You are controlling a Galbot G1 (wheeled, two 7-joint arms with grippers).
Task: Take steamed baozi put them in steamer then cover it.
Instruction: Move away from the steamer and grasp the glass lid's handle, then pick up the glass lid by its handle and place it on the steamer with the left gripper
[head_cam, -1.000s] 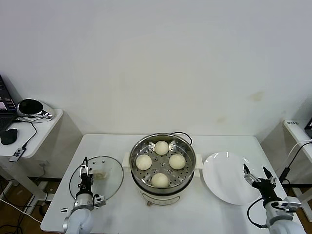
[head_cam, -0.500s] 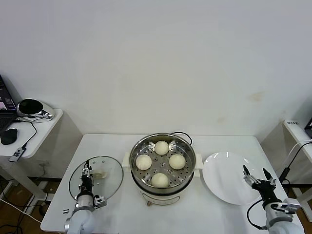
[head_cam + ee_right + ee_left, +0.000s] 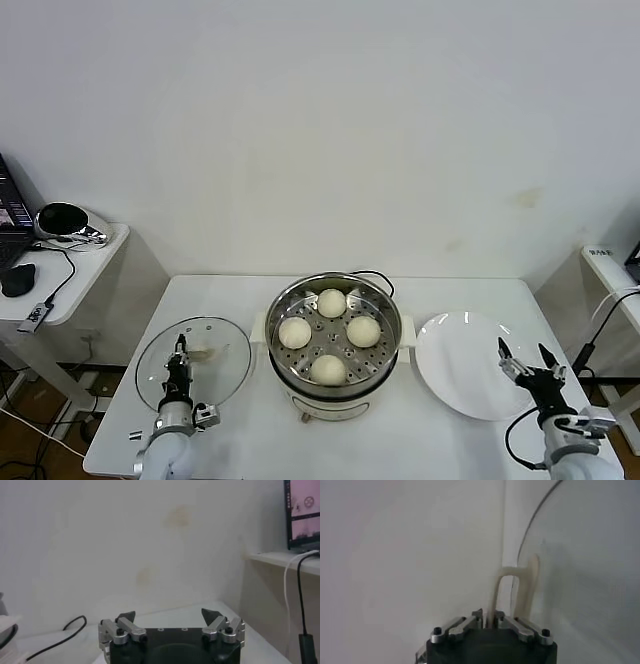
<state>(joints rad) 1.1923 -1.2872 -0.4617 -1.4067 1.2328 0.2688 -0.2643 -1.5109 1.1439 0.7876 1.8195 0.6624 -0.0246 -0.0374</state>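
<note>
Four steamed baozi [image 3: 329, 335] sit inside the open steamer [image 3: 334, 385] at the middle of the table [image 3: 450, 445], with the glass cover on its left and the white plate on its right. The left tool [image 3: 180, 349] is pinched shut on the cream bar handle [image 3: 516, 592] of the cover [image 3: 196, 361], which lies left of the steamer, its rim near the table's left edge. The right tool [image 3: 527, 361] hovers with its fingers spread wide and empty, by the near right edge of the white plate [image 3: 460, 364].
</note>
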